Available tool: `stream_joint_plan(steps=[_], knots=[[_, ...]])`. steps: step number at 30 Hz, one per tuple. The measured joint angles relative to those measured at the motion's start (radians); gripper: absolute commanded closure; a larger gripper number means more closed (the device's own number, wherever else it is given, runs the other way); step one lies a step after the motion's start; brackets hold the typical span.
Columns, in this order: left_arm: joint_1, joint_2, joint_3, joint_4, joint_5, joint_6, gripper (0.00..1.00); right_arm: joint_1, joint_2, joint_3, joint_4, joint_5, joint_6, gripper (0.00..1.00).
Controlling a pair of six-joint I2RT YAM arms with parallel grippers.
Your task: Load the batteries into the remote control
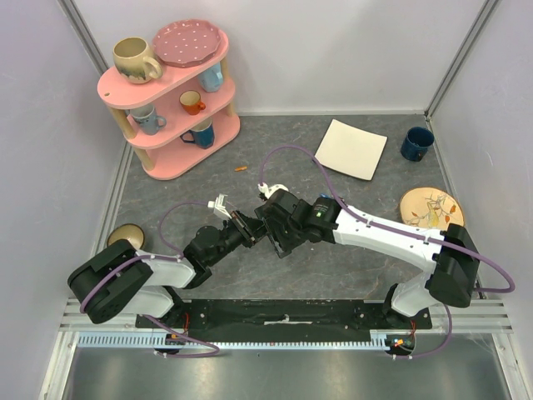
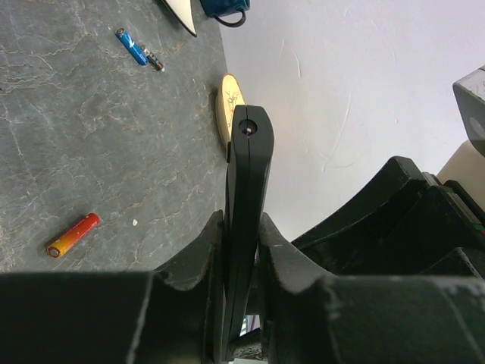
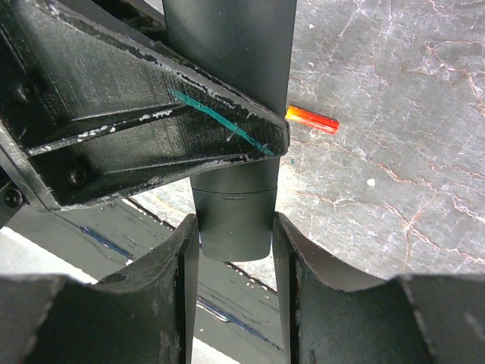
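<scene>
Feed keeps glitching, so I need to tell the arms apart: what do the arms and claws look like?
Both arms alike: the left arm and right arm have white links, black joints and looping purple cables. The left claw and right claw are black, chunky, scuffed.

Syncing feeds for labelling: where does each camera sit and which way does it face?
Top external: above and behind the bases, looking down at the table; both arms show.
Left wrist: on the left arm, looking along the left tool across the table; it clamps the remote.
Right wrist: on the right arm, looking down past the right tool, shut on the remote's end.
Shared: both wrist views show the remote and a red-orange battery.
</scene>
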Motion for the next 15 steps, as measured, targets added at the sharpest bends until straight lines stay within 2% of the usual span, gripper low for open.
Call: stream_joint_plan(steps=[6, 15], knots=[[-0.007, 0.008, 0.002, 0.004, -0.009, 0.000, 0.98, -0.002, 0.001, 0.001, -0.005, -0.003, -0.001, 0.73], [-0.021, 0.003, 0.017, -0.027, -0.019, 0.005, 0.98, -0.010, -0.040, -0.034, 0.013, -0.023, -0.016, 0.48]])
